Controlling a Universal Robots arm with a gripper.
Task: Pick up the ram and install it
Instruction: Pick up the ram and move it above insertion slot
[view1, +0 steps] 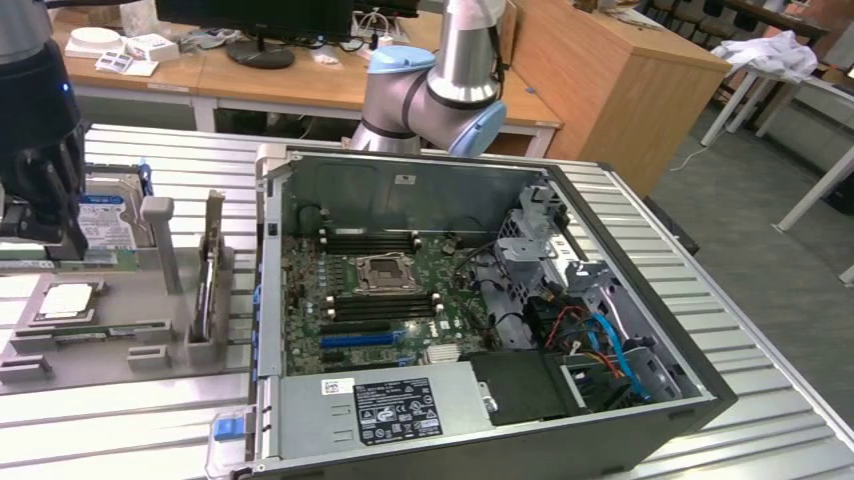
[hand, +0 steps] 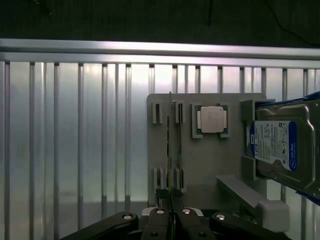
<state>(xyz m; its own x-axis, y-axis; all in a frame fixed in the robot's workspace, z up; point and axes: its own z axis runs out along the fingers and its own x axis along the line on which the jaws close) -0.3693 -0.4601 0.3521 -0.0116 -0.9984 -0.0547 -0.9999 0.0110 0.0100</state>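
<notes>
"Is the long green circuit-board ram stick (view1: 212, 268) installed yet?"

"No. It is held on edge above the grey holder plate (hand: 200, 160) on the slatted metal worktop (hand: 75, 140), apart from the open black computer case (view1: 400, 155). The black fingers (hand: 158, 222) are drawn together, gripping the stick."

"Touching it?"

"Yes. Edge-on, it's a thin line meeting their tips."
</notes>
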